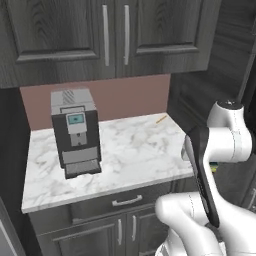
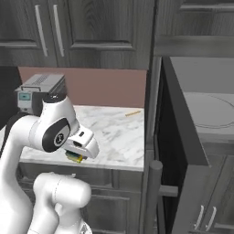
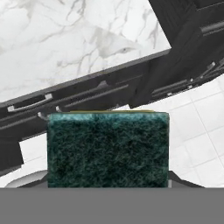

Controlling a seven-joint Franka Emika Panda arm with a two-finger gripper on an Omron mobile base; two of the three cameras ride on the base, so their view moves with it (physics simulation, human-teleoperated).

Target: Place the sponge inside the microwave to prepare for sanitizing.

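Note:
The sponge [image 3: 108, 148], dark green on top with a thin yellow edge, sits between the fingers of my gripper [image 3: 108, 183], which is shut on it. From the right base view the sponge [image 2: 75, 157] hangs under the white hand, in front of the counter's front edge, with the gripper [image 2: 77, 155] closed around it. The microwave [image 2: 201, 91] stands to the right with its dark door [image 2: 180, 132] swung open toward me. Its light grey interior and round turntable [image 2: 212, 116] show. The bar handle [image 2: 154, 196] points down at the door's near end.
A boxy coffee machine [image 1: 75, 132] stands on the marble counter [image 1: 135, 150] at the left. A thin yellow-orange stick [image 1: 161, 119] lies at the counter's back right. Drawers and cabinet doors [image 1: 125, 202] run below, upper cabinets [image 1: 115, 35] above. White floor tiles [image 3: 197, 131] lie beneath the hand.

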